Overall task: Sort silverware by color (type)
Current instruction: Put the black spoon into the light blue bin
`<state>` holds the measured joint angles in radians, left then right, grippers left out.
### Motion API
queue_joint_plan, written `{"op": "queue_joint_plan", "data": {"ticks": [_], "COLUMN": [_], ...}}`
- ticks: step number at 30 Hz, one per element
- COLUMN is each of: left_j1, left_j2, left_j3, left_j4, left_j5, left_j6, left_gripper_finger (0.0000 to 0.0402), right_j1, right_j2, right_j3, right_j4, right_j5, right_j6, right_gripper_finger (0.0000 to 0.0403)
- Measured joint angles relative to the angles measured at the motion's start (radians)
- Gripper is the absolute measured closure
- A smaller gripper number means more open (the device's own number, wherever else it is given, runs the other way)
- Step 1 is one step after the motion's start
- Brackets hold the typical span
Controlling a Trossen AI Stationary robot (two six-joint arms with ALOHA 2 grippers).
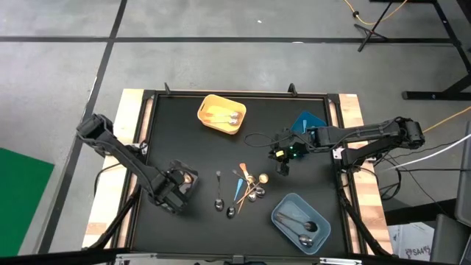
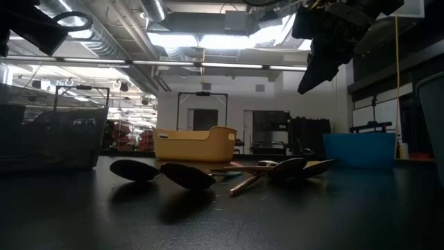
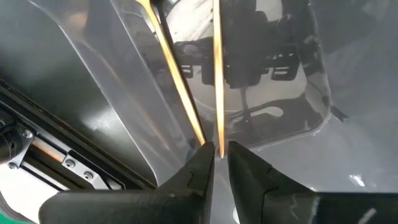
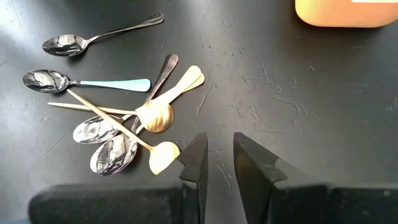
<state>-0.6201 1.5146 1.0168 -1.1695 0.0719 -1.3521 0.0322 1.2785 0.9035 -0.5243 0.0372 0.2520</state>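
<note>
Your left gripper (image 3: 217,163) sits low at the bench's (image 1: 184,147) left side, over the clear bin (image 1: 184,182), its fingers (image 3: 198,171) slightly apart around the end of a thin gold utensil (image 3: 218,74); a 2nd gold handle (image 3: 171,62) slants beside it inside the bin. Your right gripper (image 4: 217,165) hangs above the bench right of centre, fingers (image 4: 194,163) set a narrow gap apart with nothing between them. Just ahead of it the loose silverware (image 4: 124,121) lies in a cluster near the bench's front middle: silver spoons, 1 spoon with a light-blue handle (image 4: 118,84), 2 gold spoons (image 4: 155,115) overlapping the silver ones, and 1 silver spoon (image 4: 62,43) lying apart. The yellow bin (image 1: 221,113) holds a few pieces near the back edge, the grey-blue bin (image 1: 300,222) holds dark spoons at the front right, and a blue bin (image 1: 309,122) stands by your right arm.
</note>
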Motion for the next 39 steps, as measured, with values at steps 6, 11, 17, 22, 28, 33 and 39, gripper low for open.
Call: {"op": "queue_joint_plan", "data": {"ticks": [6, 11, 17, 22, 28, 33, 39], "left_j1": [0.0, 0.0, 0.0, 0.0, 0.015, 0.04, 0.086], "left_j2": [-0.046, -0.091, -0.144, -0.198, -0.272, -0.314, -0.323], "left_j3": [0.0, 0.0, 0.0, 0.0, 0.0, 0.0, 0.0], "left_j4": [0.0, 0.004, 0.007, 0.037, 0.129, 0.257, 0.49], "left_j5": [0.0, -0.001, 0.0, 0.0, -0.019, -0.143, -0.362], "left_j6": [-0.006, -0.008, -0.009, -0.009, -0.008, 0.068, 0.362], "left_gripper_finger": [0.0362, 0.0363, 0.0363, 0.0363, 0.0363, 0.0363, 0.0363], "right_j1": [0.0, 0.0, 0.0, 0.0, 0.0, 0.0, 0.001], "right_j2": [0.0, 0.0, 0.0, 0.0, 0.0, 0.0, 0.0], "right_j3": [0.0, 0.0, 0.0, 0.0, 0.0, 0.0, 0.0], "right_j4": [0.0, 0.0, 0.0, 0.0, -0.002, -0.063, -0.157], "right_j5": [0.0, 0.0, 0.0, 0.0, -0.002, -0.003, -0.004], "right_j6": [0.0, 0.0, 0.0, 0.0, 0.0, -0.004, -0.007], "right_gripper_finger": [0.0336, 0.0336, 0.0336, 0.0336, 0.0336, 0.0336, 0.0336]}}
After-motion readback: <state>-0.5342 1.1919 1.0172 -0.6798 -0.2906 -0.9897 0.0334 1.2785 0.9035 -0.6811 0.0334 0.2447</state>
